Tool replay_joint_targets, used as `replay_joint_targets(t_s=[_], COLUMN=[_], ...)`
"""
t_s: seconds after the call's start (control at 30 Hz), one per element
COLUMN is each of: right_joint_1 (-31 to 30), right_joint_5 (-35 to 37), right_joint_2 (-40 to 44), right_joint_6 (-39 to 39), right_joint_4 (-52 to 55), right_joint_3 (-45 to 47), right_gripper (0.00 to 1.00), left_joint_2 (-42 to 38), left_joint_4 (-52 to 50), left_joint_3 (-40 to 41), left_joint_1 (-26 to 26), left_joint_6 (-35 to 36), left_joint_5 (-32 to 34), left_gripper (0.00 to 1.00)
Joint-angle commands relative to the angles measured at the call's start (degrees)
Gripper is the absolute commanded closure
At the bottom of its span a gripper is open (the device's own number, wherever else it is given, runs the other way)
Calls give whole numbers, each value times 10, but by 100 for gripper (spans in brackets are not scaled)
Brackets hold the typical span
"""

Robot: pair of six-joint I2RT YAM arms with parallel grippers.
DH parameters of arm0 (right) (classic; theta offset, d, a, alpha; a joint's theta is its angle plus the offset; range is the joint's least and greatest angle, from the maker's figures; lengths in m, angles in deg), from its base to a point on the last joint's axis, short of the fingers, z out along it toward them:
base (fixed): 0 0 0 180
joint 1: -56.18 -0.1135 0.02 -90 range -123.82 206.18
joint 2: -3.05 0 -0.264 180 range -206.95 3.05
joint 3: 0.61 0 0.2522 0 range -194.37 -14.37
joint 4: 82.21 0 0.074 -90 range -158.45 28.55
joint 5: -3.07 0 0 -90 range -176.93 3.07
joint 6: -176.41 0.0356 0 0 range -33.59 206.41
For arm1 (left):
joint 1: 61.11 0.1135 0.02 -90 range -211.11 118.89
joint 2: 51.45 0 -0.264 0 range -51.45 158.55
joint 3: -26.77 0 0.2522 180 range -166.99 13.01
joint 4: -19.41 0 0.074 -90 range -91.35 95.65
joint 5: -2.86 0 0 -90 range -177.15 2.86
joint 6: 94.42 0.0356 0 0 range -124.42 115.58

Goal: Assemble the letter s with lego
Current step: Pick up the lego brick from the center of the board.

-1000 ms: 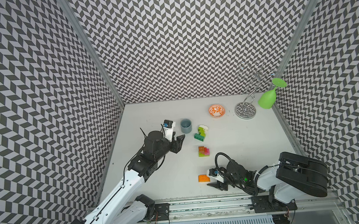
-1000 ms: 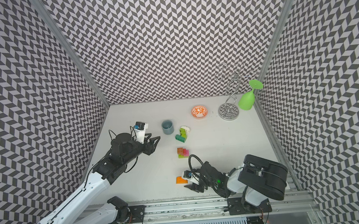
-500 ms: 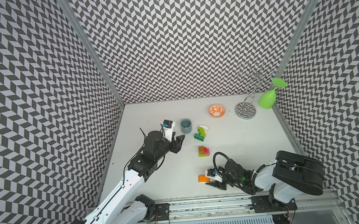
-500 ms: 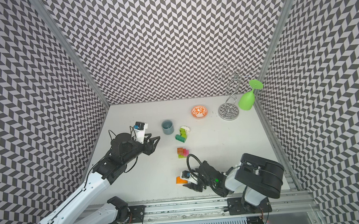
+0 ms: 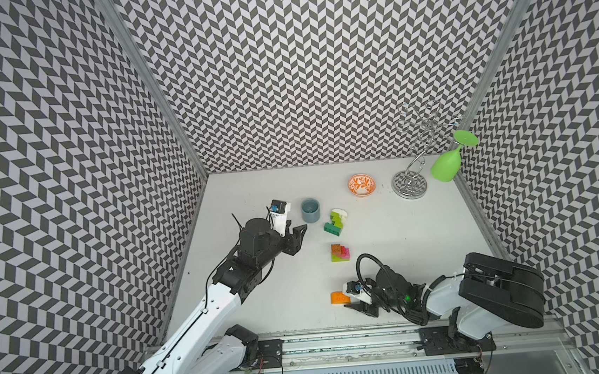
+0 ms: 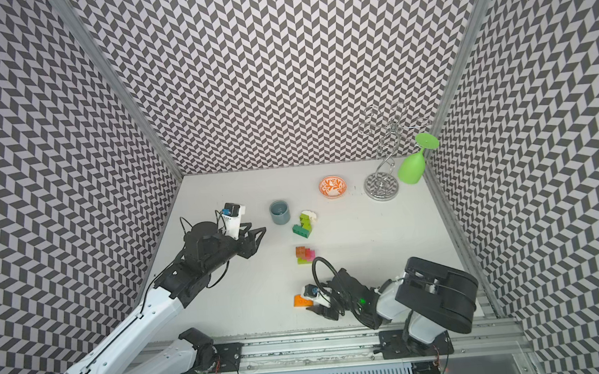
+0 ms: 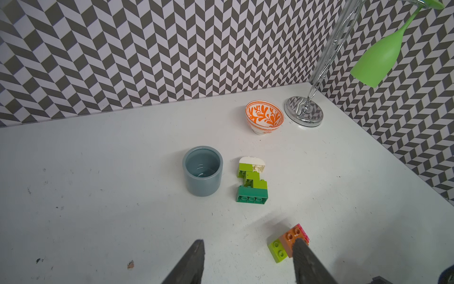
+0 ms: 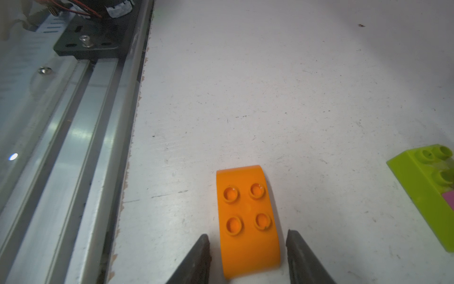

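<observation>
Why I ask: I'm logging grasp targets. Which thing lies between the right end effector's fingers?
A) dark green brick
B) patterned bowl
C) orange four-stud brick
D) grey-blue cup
C: in the right wrist view the fingers of the right end effector straddle the orange four-stud brick, with a slim gap on each side.

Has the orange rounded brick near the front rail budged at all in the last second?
No. The orange rounded plastic brick lies in the same spot, at an unchanged gap from the multicoloured brick stack and from the metal front rail.

No text, label, number or sign can be read on anything in view.
</observation>
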State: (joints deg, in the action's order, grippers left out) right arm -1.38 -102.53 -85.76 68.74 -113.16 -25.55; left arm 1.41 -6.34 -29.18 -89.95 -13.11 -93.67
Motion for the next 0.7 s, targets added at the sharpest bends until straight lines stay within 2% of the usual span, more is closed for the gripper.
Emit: replay_joint_targets(t_s=[0.0,0.17,0.3,0.37,0.5,0.6,0.67], right_joint_1=[3,4,3,4,4,6,24], right_joint_5=[4,5,7,7,19,68,69], right_joint_2=[8,9,36,67,175,255,284], right_joint_6=[-1,-1,8,15,1,-32,-71], right_joint_4=[-15,-16,-11,10,107,201,258], right_joint_3=[5,4,0,-10,-59,-102,-134], right_gripper=[53,62,79,82,85,85,86], left_joint_2=[-1,-1,-1,1,-1,-3,1], left_joint_4=[16,16,20,25,65,135,205], left_joint_3=[5,4,7,7,18,47,78], left_joint_1=[4,6,6,6,6,5,5], left_joint_6=[-2,-5,-13,-18,-63,-125,-175], left_joint_5=[-9,-11,-13,-21,-56,-92,-111], left_gripper=[41,41,40,39,39,39,40])
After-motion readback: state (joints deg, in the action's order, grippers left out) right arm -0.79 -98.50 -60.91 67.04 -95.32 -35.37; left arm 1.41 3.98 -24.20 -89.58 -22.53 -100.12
